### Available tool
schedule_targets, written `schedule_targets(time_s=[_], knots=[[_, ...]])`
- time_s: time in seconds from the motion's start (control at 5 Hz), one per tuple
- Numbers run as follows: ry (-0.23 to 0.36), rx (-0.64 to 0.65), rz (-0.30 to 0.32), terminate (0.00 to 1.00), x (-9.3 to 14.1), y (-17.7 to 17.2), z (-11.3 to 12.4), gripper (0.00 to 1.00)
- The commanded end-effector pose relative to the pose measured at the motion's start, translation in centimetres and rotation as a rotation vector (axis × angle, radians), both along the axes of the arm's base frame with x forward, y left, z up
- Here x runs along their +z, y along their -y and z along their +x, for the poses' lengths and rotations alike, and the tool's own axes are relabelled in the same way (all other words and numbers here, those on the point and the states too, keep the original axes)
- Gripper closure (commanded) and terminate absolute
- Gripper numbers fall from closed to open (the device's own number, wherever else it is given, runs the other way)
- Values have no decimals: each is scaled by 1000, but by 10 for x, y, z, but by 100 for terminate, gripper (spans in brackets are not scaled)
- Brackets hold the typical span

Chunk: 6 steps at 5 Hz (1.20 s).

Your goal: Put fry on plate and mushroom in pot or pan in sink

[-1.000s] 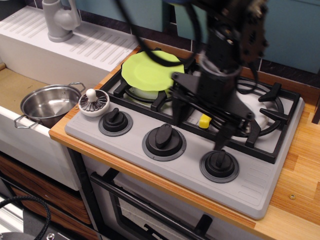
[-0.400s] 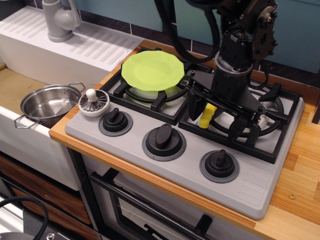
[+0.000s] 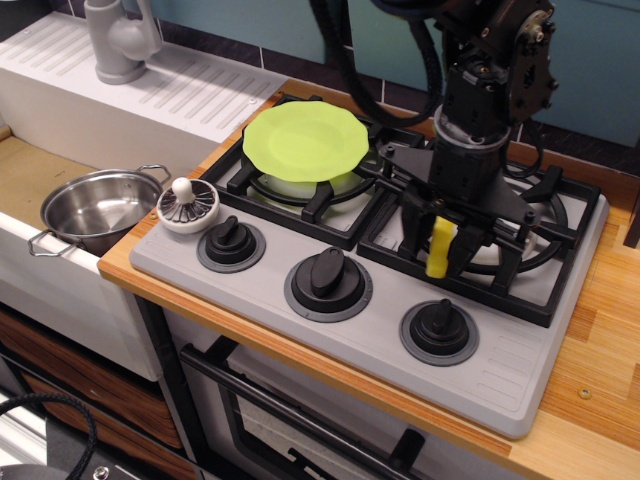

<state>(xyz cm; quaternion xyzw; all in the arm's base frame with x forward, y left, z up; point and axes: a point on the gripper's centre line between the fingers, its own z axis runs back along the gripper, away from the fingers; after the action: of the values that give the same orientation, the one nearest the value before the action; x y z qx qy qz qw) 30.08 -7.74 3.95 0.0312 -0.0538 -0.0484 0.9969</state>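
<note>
The yellow fry [image 3: 438, 250] stands upright between the black fingers of my gripper [image 3: 441, 262], which is shut on it just above the right burner grate [image 3: 520, 275]. The lime-green plate [image 3: 303, 140] lies on the left burner, to the upper left of the gripper. The white mushroom [image 3: 187, 204] sits cap-down on the stove's front left corner, beside a knob. The shiny steel pot [image 3: 93, 207] stands empty in the sink [image 3: 22, 175], just left of the mushroom.
Three black knobs [image 3: 327, 273] line the stove's front. The grey tap [image 3: 118, 40] and ribbed drainboard [image 3: 190, 95] lie at the back left. The wooden counter [image 3: 600, 330] runs along the right. The arm's cables hang above the plate.
The gripper shifted slightly and lowered over the right burner, then closed around the fry. The fry shifted right and now stands upright between the fingers.
</note>
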Motion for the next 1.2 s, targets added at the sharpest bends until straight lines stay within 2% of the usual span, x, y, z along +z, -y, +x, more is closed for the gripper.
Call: schedule_targets(time_s=[0.0,0.4,0.6,0.8,1.0], knots=[[30,-1,-51,0,13,-1,10,100],[18,21,-30,0,16,6,8,100],[0,14,-21,0,27,5,3,100],[-32,19,2,0,51,3,-4,100],[-39,3,31,0,68,-5,-6,100]])
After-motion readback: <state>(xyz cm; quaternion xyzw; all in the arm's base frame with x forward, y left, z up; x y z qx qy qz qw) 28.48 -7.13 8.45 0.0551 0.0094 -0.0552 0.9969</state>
